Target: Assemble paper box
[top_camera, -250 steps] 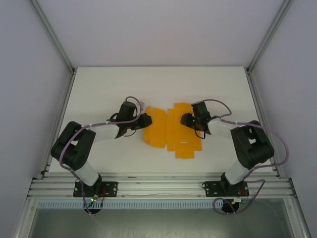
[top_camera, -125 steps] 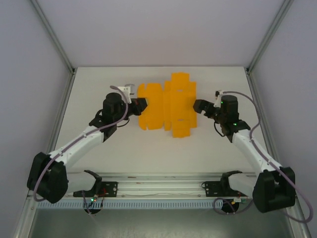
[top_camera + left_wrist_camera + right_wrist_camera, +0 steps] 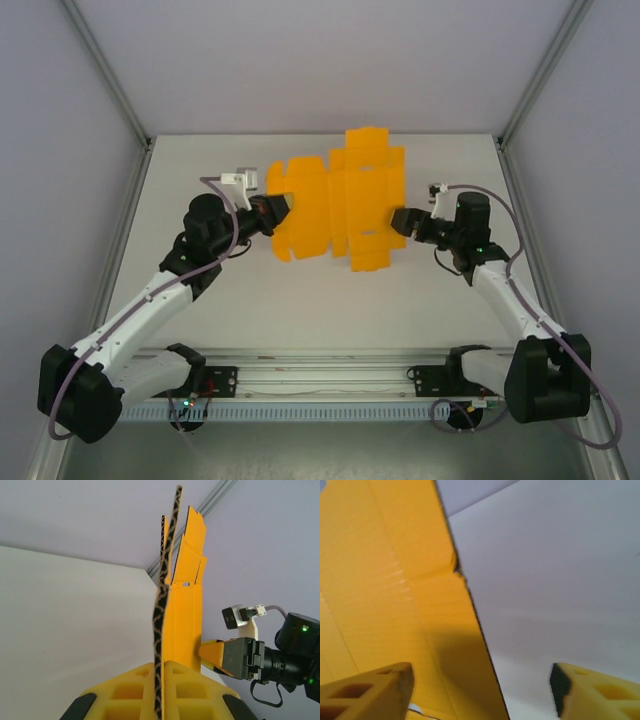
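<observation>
White table [image 3: 300,300] lies under the unfolded, creased orange paper box [image 3: 335,205]; left tool [image 3: 276,211] clamps one edge, right tool [image 3: 402,222] gapes.

The paper box [image 3: 335,205] sits over the far middle of the bench [image 3: 320,300], between the 2 hands. The left hand [image 3: 278,207] is at its left edge, with that edge between its fingers, and the right hand [image 3: 402,222] is at its right edge.
</observation>
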You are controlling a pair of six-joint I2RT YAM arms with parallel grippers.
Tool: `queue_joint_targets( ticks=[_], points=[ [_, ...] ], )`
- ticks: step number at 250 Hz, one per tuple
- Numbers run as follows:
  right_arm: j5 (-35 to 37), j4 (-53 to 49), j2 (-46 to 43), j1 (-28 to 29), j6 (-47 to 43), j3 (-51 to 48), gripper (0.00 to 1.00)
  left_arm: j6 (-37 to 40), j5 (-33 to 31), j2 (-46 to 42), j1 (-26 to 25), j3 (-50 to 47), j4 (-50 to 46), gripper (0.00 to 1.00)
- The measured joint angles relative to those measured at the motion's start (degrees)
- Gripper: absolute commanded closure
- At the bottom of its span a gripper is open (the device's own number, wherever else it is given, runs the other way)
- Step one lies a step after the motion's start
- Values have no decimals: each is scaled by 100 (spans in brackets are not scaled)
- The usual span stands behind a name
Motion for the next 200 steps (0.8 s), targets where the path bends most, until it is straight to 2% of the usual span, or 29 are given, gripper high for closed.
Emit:
queue_joint_targets(
  ticks=[17,47,55,59,64,80,83,109,138,167,200],
  points=[
    [-269,57,31,-2,-35,13,62,0,-33,-33,0,-4,2,100],
    [-619,192,33,-28,-96,24,100,2,-140,-116,35,-68,7,100],
    [-684,229,31,-28,-155,26,100,4,-188,-120,35,-74,4,99],
    [-719,232,31,-28,-166,26,100,4,-210,-120,33,-76,2,92],
    [-748,247,26,-28,-186,26,100,4,-245,-120,35,-79,-11,78],
    [-835,234,22,-26,-337,37,100,48,-415,-120,35,-79,-90,7],
    [-850,221,22,-26,-363,46,100,50,-448,-120,35,-79,-111,1],
    [-813,-133,22,-22,-778,192,100,111,-1016,-144,33,-74,-529,0],
    [-433,-761,72,68,-1515,417,100,173,-2199,-168,33,-46,-1362,0],
    [431,-1274,369,448,-2304,614,100,216,-3252,-103,35,160,-2354,0],
    [1818,-1681,1005,1117,-3099,903,100,264,-3467,136,33,402,-2822,0]
  ],
)
